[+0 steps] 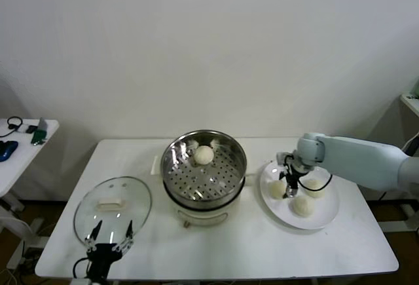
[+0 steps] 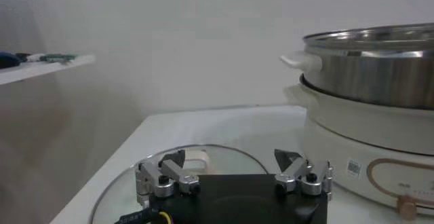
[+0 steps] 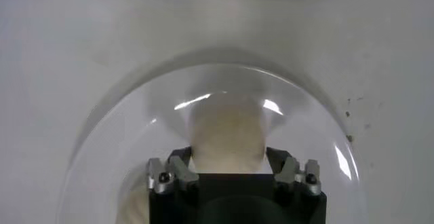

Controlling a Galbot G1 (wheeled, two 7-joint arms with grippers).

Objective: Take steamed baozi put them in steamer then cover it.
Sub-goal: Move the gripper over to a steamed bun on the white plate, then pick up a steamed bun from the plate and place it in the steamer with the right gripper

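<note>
One baozi lies in the steel steamer, which sits on its white pot base. Three baozi sit on the white plate at the right. My right gripper is down on the plate with its fingers against both sides of the leftmost baozi. The right wrist view shows that baozi filling the gripper. The glass cover lies flat at the left. My left gripper is open and empty over the cover's near edge. The left wrist view shows that gripper, the cover and the steamer.
A side table with small items stands at the far left. The other two baozi lie close beside my right gripper. The table's front edge runs just below the cover and the plate.
</note>
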